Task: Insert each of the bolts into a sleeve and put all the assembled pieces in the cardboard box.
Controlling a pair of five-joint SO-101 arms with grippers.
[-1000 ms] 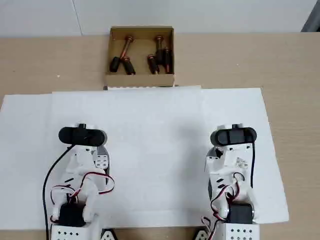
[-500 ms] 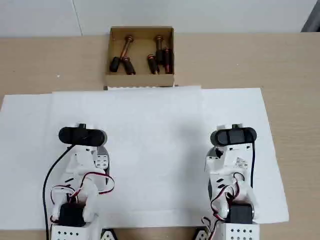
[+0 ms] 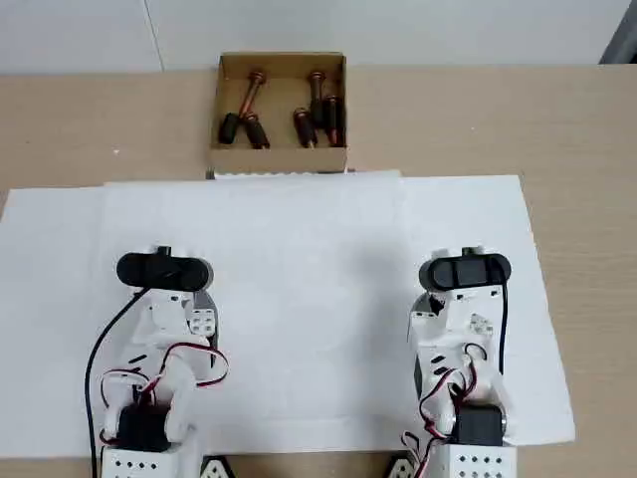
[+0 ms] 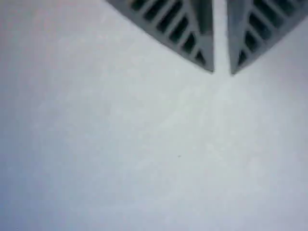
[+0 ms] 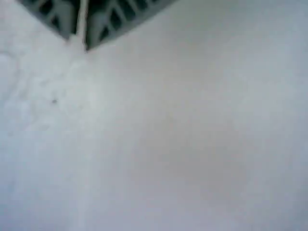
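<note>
As viewed from the high camera, a cardboard box (image 3: 282, 159) is recorded at the far side of the wooden table (image 3: 100, 119), just beyond the far edge of a white sheet (image 3: 309, 259). Copper-coloured bolts (image 3: 254, 95) fitted with dark sleeves (image 3: 229, 127) are found lying inside the box in 2 loose groups, 1 toward each side wall; the exact count cannot be told. 2 arms are noted folded back at the near edge of the sheet, well apart from the box: 1 arm (image 3: 164, 329) on the picture's left and the other arm (image 3: 463, 329) on its right. The one on the picture's left is the left arm, the other the right arm.

In the left wrist view, the left gripper (image 4: 221, 71) is seen just above the white sheet, its ribbed grey jaws drawn together with a slim slit left between them.

In the right wrist view, the right gripper (image 5: 77, 41) is likewise found close over the sheet, jaws pressed near together, a hairline gap showing.
</note>
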